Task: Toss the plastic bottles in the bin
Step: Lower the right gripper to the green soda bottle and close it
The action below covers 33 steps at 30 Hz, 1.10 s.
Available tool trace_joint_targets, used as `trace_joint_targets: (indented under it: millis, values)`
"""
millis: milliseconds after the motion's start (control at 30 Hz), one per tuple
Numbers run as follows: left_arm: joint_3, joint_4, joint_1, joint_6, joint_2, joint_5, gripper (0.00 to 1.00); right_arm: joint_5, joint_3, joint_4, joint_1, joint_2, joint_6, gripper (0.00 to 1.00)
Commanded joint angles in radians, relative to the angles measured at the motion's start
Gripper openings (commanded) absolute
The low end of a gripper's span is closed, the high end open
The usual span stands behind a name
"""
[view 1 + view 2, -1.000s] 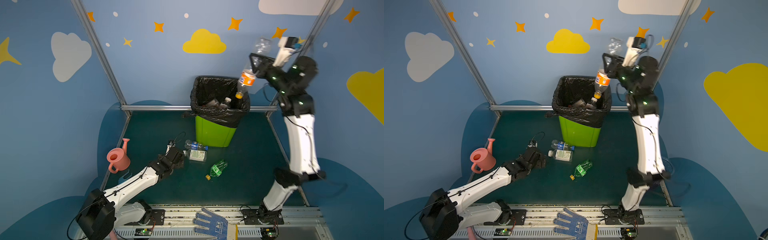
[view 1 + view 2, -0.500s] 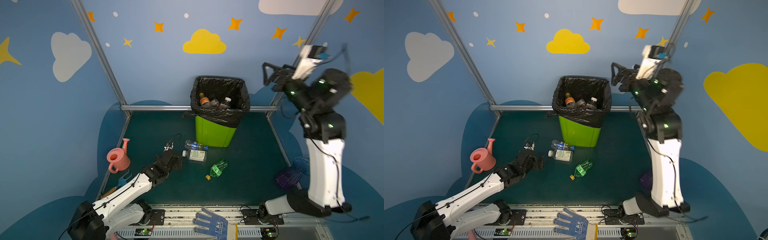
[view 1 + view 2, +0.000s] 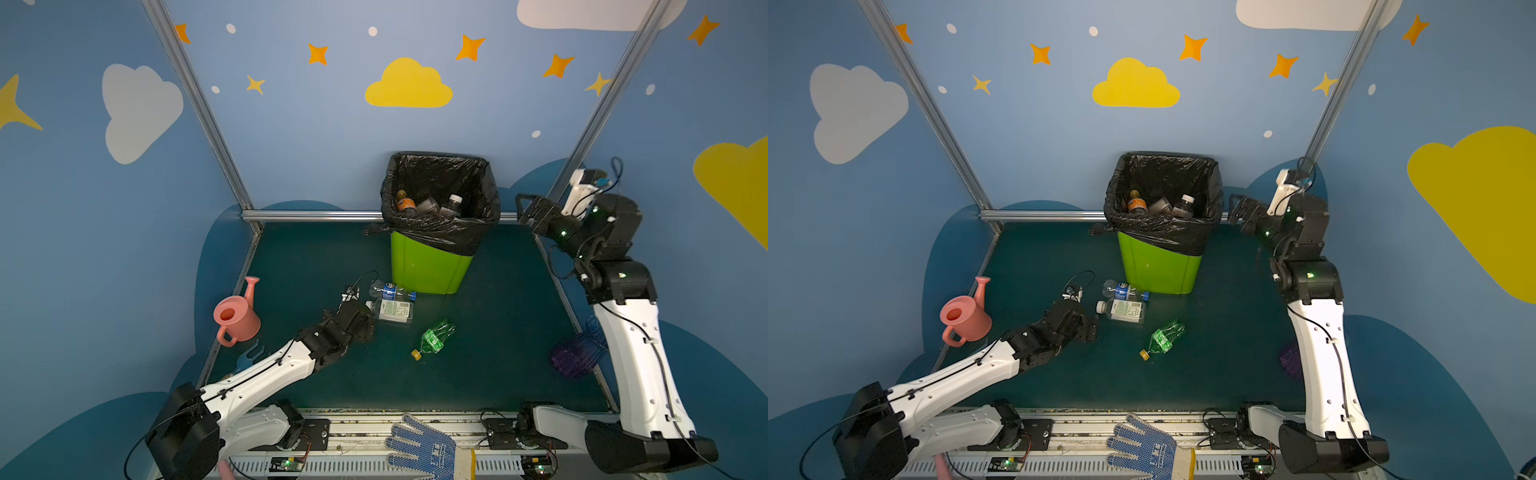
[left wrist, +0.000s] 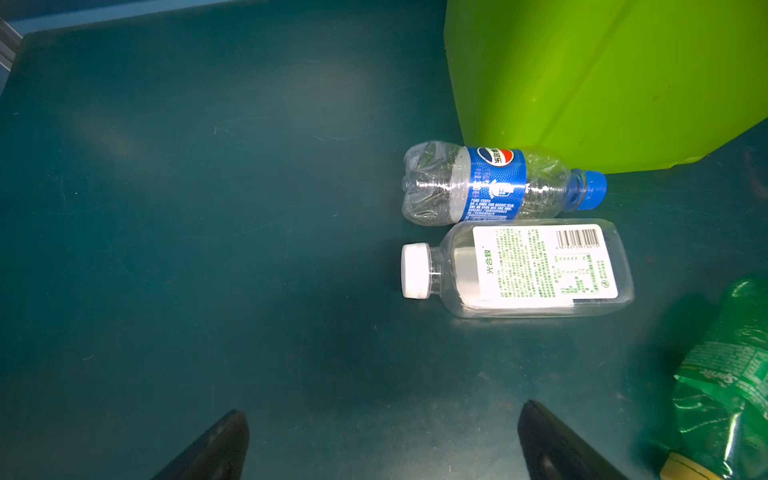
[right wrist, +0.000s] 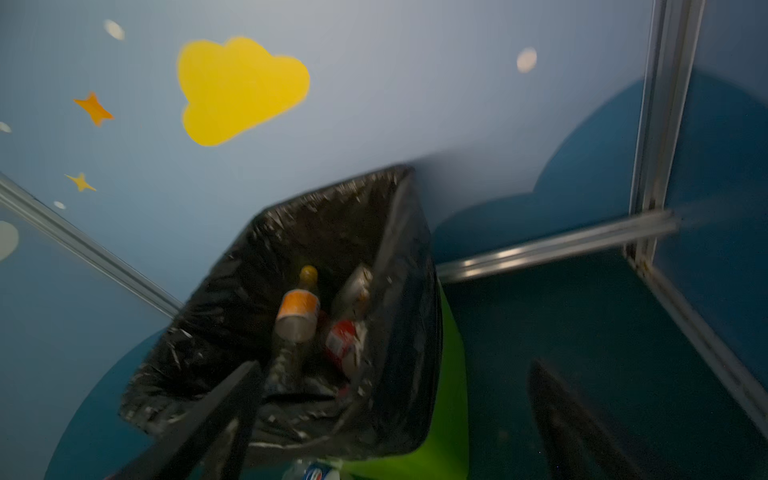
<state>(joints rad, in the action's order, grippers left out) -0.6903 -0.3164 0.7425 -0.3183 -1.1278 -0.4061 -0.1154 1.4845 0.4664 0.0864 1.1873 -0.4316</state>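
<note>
The lime-green bin (image 3: 428,272) (image 3: 1154,272) (image 4: 602,83) (image 5: 453,332) with a black bag holds several plastic bottles, one with an orange label (image 3: 405,203) (image 3: 1136,204) (image 5: 297,309). Three bottles lie on the floor in front of it: a blue-labelled one (image 3: 390,290) (image 3: 1125,291) (image 4: 490,185), a clear white-capped one (image 3: 392,311) (image 3: 1125,309) (image 4: 532,268) and a crushed green one (image 3: 434,338) (image 3: 1163,338) (image 4: 731,382). My left gripper (image 3: 365,326) (image 3: 1091,327) (image 4: 382,415) hovers low, open and empty, just short of the white cap. My right gripper (image 3: 525,208) (image 3: 1235,210) (image 5: 395,365) is open and empty, beside the bin's rim on its right.
A pink watering can (image 3: 237,318) stands at the left edge of the dark floor. A purple ribbed vase (image 3: 575,357) lies by the right arm. A blue dotted glove (image 3: 419,446) rests on the front rail. Metal frame posts border the floor.
The right gripper opened above the bin and its orange-labelled bottle dropped in. The right arm then swung down and back to the right. The left arm barely moved.
</note>
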Motion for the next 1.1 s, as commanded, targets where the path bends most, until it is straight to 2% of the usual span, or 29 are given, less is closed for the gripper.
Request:
trace_joint_targets:
  millis: [0, 133, 267, 400, 500, 800, 1067]
  values:
    - [-0.009, -0.006, 0.005, 0.003, 0.003, -0.032, 1.0, -0.002, -0.153, 0.019, -0.005, -0.138, -0.149, 0.98]
    - [-0.003, -0.036, 0.004, -0.014, 0.011, -0.07, 1.0, -0.026, -0.383, 0.008, -0.001, -0.201, -0.269, 0.98]
    - [0.008, -0.045, 0.004, -0.044, 0.022, -0.117, 1.0, -0.059, -0.539, 0.005, 0.015, -0.231, -0.358, 0.98]
    - [0.027, -0.03, 0.0, -0.058, 0.028, -0.135, 1.0, -0.012, -0.656, -0.008, 0.105, -0.231, -0.431, 0.98]
    - [0.028, -0.034, -0.003, -0.079, 0.025, -0.148, 1.0, 0.055, -0.687, 0.014, 0.203, -0.185, -0.487, 0.98]
    - [0.073, -0.068, -0.006, -0.15, 0.055, -0.19, 1.0, 0.154, -0.708, 0.002, 0.438, -0.016, -0.707, 0.98]
    - [0.093, -0.065, -0.006, -0.162, 0.059, -0.204, 1.0, 0.206, -0.662, 0.024, 0.564, 0.106, -0.834, 0.98]
